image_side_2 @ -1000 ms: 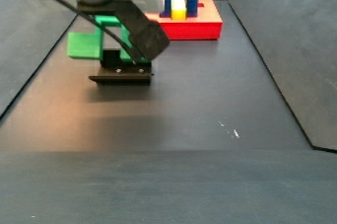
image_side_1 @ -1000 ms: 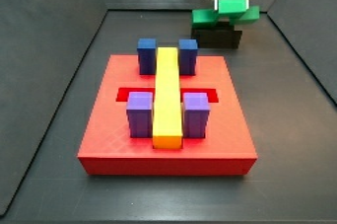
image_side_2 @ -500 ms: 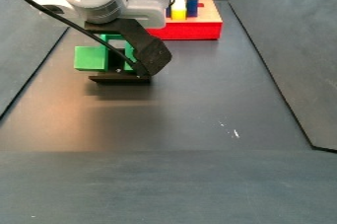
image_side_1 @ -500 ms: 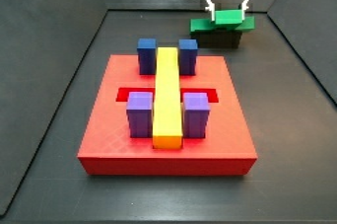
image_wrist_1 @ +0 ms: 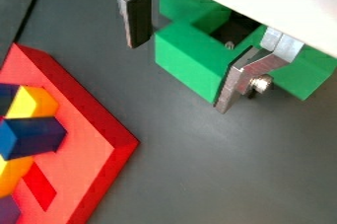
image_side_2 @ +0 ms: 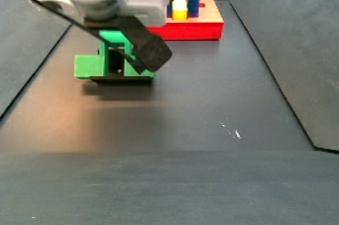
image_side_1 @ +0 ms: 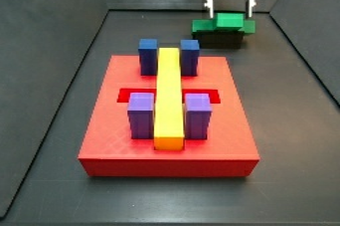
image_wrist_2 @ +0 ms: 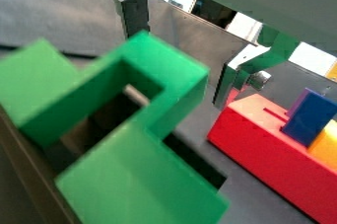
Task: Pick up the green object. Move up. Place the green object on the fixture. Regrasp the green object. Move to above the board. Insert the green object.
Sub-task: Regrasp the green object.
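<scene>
A: What is seen nearest in a side view?

B: The board (image_side_1: 119, 140), a thick red slab on the dark desk (image_side_1: 54, 91). Blue and purple blocks and a yellow bar (image_side_1: 169, 96) are carried on it, and recesses are cut into it.

A: Beyond it?

B: The fixture (image_side_1: 220, 39), a small dark stepped block. The green object (image_side_1: 220, 23) is laid on top of it, well apart from the board.

A: And the gripper (image_wrist_1: 184, 72)?

B: It is hung over the fixture with the object between the jaws. A gap is seen beside one pad (image_wrist_1: 136, 26), so the jaws are judged released, not clenched.

A: How will the object handle?

B: It is judged light and stiff. Matte plastic with flat faces and square edges, so little slip is expected. It should be taken across two parallel flat faces beside the notch, not on a corner.

A: Risks?

B: It could be tipped off the step if only one pad is pressed on.
</scene>
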### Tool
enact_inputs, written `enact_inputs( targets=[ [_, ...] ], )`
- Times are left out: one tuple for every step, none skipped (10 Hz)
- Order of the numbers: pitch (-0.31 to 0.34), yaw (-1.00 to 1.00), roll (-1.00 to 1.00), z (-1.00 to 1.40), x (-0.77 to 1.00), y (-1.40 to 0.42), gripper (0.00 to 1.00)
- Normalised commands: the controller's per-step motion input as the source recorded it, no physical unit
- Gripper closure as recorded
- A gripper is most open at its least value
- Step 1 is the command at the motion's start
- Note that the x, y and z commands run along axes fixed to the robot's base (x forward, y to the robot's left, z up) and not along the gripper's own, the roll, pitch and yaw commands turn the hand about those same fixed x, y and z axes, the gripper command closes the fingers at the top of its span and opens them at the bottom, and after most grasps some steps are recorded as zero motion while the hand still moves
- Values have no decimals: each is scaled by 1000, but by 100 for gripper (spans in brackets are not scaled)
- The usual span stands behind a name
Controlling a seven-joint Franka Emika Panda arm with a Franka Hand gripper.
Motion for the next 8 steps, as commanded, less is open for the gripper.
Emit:
enact_inputs(
  targets=[
    [-306, 0, 120, 1000, -174, 203, 0],
    [-326, 0, 191, 1000, -260, 149, 0],
    [-309, 0, 443, 1000, -220, 26, 0],
    [-311, 0, 1000, 394, -294, -223, 0],
    [-160, -11, 1000, 31, -229, -340, 0],
    [-103, -9, 1000, 26, -163, -357, 0],
    [-20, 0, 1000, 26, -43, -366, 0],
    [0, -3, 1000, 29, 20, -374, 0]
  ],
)
